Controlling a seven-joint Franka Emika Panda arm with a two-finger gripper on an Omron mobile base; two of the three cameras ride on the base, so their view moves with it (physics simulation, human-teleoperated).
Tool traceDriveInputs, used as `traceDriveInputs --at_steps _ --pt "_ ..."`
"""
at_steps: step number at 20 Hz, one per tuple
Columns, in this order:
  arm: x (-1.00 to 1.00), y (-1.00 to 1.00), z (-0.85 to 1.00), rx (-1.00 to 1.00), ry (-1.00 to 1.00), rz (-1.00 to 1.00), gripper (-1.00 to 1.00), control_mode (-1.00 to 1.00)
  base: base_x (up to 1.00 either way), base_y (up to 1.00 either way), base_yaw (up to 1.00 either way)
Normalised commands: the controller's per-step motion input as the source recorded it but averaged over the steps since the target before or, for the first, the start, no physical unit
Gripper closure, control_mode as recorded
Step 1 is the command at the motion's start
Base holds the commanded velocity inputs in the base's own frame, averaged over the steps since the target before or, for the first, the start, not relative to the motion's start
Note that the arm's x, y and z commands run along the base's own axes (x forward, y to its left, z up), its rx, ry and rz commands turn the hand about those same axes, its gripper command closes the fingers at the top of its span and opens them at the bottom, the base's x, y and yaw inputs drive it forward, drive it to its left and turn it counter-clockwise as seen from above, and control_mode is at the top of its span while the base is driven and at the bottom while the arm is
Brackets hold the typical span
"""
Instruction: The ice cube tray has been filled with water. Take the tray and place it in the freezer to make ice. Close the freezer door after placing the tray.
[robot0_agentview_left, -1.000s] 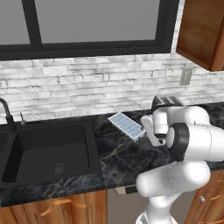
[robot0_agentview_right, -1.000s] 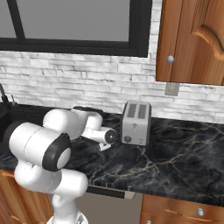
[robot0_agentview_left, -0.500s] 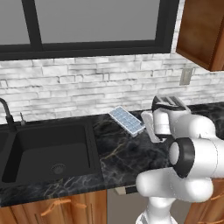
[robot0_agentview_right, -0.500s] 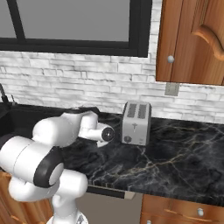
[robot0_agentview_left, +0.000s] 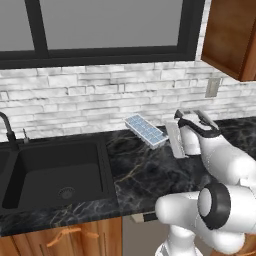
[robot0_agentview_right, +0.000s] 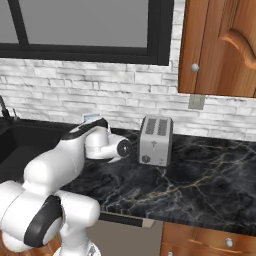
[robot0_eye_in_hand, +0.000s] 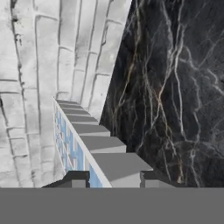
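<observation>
Left base view: a black recessed sink (robot0_agentview_left: 55, 175) is set into the left part of the dark veined marble tabletop (robot0_agentview_left: 145, 175), with a thin dark faucet (robot0_agentview_left: 7, 127) at its back-left corner. To its right, held up above the tabletop before the white brick wall (robot0_agentview_left: 100, 95), is the small white rectangular plastic ice cube tray (robot0_agentview_left: 145, 130), set diagonally. Its pale-blue square cells of water (robot0_agentview_left: 148, 132) face up. Right of the tray, the white arm is lifting it; the hand (robot0_agentview_left: 175, 142) stands at the tray's right end.

Right base view: the arm hides most of the tray, a corner showing behind it (robot0_agentview_right: 91, 117). A silver two-slot toaster (robot0_agentview_right: 155, 140) stands further right, near the back edge, under a brown wooden wall cabinet (robot0_agentview_right: 220, 45).

Hand view: the two dark fingertips (robot0_eye_in_hand: 76, 179) stand either side of the tray's near end (robot0_eye_in_hand: 109, 162), one over its top face, one beneath it. They hold the tray.
</observation>
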Motion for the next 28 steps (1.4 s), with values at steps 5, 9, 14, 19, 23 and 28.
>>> traceDriveInputs --at_steps 5,9,14,19,23,28 --pt "-0.45 0.0 0.58 0.03 0.0 0.06 1.0 -1.0 0.0 0.0 0.0" --pt "-0.58 0.0 0.54 0.02 0.0 0.05 1.0 -1.0 0.0 0.0 0.0" --pt "-0.64 0.0 0.52 0.02 -0.02 0.02 1.0 -1.0 0.0 0.0 0.0" --pt "-0.57 0.0 0.52 0.05 -0.05 0.0 1.0 -1.0 0.0 0.0 0.0" --pt "-0.64 0.0 0.44 0.04 -0.03 0.0 1.0 -1.0 0.0 0.0 0.0" --pt "-0.71 -0.07 0.37 0.02 0.0 0.0 1.0 -1.0 0.0 0.0 0.0"
